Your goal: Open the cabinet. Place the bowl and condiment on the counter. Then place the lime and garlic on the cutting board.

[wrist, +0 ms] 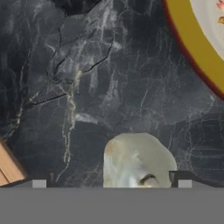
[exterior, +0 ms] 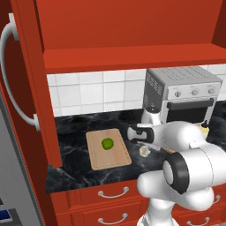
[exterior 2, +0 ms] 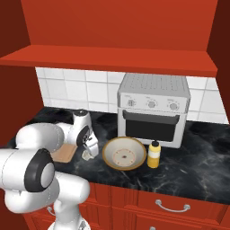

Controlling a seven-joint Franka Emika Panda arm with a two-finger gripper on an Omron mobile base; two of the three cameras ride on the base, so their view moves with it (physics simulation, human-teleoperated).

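Observation:
The cabinet (exterior: 132,57) stands open, its door (exterior: 31,88) swung out to the left. On the counter (exterior 2: 193,166) the cream bowl (exterior 2: 124,153) sits beside the yellow condiment (exterior 2: 154,154). The lime (exterior: 107,143) lies on the cutting board (exterior: 108,150). To the board's right, the garlic (wrist: 138,159) rests on the counter. My gripper (wrist: 111,183) is open just above the garlic, one fingertip on each side, the bulb nearer the right tip. From the right base view the garlic (exterior 2: 86,155) is seen under the gripper (exterior 2: 91,149).
A silver toaster oven (exterior 2: 152,108) stands at the back of the counter against the white tiles. Red drawers (exterior: 112,194) run below the counter edge. The open cabinet shelf overhangs the work area. The bowl rim (wrist: 194,43) lies close to the right of the garlic.

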